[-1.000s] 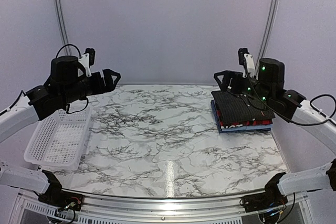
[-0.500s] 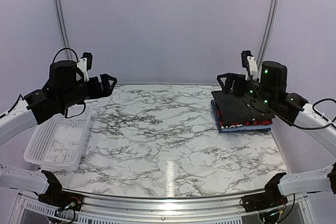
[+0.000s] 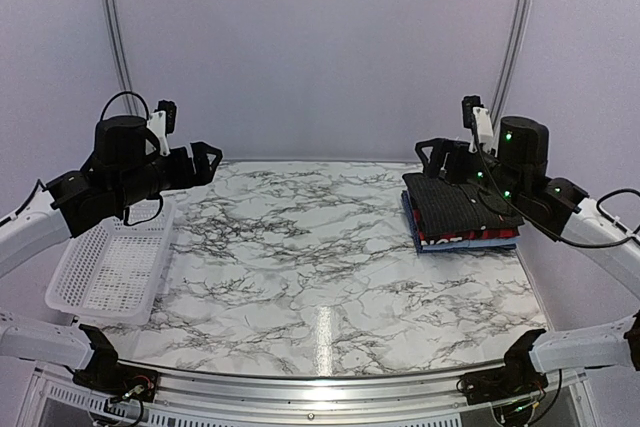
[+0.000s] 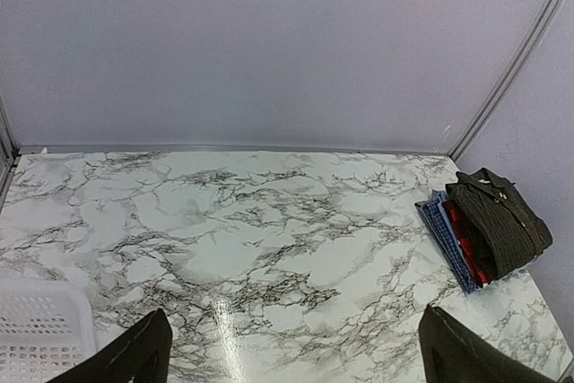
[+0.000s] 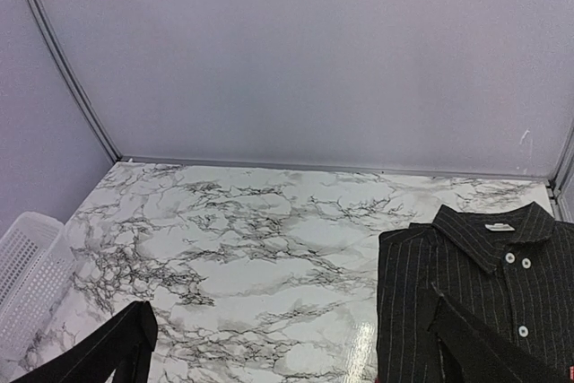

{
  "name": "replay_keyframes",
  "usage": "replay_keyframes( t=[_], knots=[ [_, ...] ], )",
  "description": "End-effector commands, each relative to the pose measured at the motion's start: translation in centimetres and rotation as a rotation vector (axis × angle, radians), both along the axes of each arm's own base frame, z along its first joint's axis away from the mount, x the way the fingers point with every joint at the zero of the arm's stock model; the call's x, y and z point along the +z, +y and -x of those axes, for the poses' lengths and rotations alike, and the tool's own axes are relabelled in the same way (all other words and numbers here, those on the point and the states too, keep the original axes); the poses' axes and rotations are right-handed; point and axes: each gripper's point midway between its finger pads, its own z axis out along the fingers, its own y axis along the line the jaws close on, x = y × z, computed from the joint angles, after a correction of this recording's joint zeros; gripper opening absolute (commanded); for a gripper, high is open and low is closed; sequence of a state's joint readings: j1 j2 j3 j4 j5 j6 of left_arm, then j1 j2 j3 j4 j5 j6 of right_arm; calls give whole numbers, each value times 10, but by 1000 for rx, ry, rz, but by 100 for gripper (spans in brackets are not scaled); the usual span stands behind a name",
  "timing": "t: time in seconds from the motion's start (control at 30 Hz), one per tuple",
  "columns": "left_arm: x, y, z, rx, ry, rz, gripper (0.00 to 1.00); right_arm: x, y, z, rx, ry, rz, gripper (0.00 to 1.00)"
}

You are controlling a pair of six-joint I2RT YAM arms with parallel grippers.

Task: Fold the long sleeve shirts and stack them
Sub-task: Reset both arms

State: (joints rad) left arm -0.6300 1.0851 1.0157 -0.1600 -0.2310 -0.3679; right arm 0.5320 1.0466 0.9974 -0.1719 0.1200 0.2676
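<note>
Left gripper [image 3: 206, 160], right gripper [image 3: 431, 154] retreated.

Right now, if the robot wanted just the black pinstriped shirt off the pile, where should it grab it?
Probably its near edge, pinched from above on the robot's side. The black pinstriped shirt lies folded flat on top, and along that edge the red shirt peeks out beneath, so the layers are easy to tell apart. The open right tool hovers by its collar.
</note>
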Motion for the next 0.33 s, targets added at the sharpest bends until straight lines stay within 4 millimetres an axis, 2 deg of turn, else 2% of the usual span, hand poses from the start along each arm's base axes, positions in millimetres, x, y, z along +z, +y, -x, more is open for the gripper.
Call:
replay_keyframes(
  t=[0.0,0.3],
  knots=[
    [3,6,0,16,-14,-26,99,16,-3,3,-11,-50,-19,99],
    [3,7,1,13,-16,-23,99,19,-2,3,-3,-53,-19,99]
  ],
)
